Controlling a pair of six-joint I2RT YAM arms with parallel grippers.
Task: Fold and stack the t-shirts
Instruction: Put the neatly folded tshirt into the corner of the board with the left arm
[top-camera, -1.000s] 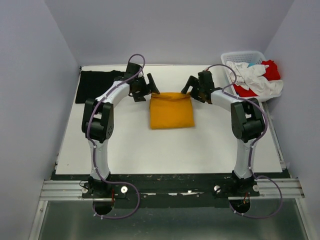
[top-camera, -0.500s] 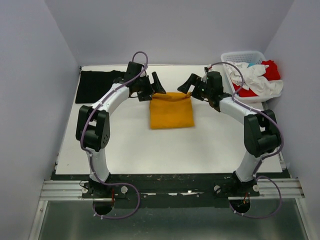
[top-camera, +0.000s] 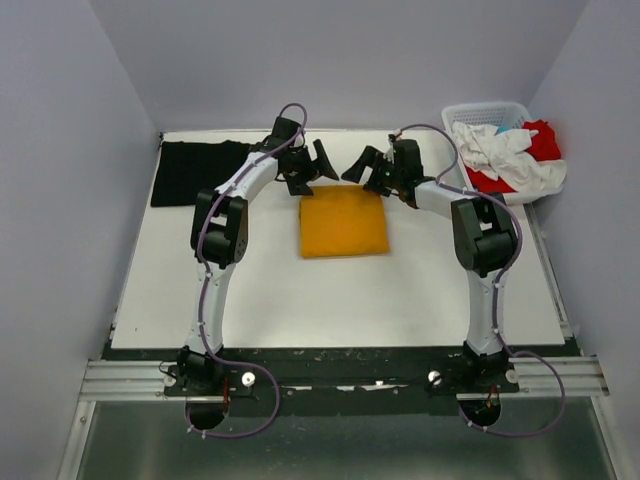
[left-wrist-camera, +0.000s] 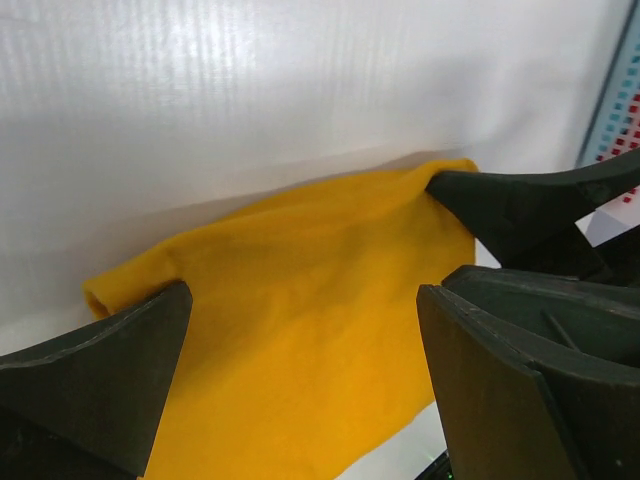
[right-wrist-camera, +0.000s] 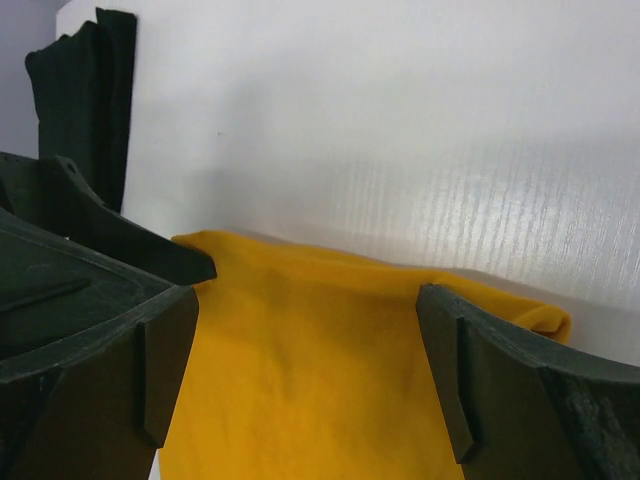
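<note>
Over the mustard shirt (top-camera: 343, 222), left claw (top-camera: 320, 163) and right claw (top-camera: 361, 166) gape; piled shirts (top-camera: 503, 150) half-hide the basket (top-camera: 485, 107).

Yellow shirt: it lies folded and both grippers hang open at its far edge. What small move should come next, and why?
Probably lower the open left gripper and right gripper onto the yellow shirt at its far edge and close. It looks fully folded, nothing holds it, and the black shirt lies folded at far left, ready to be stacked on.

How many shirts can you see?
5: yellow shirt folded mid-table, black shirt folded far left, white shirt, red shirt and blue shirt heaped in the basket. More may hide underneath.
</note>
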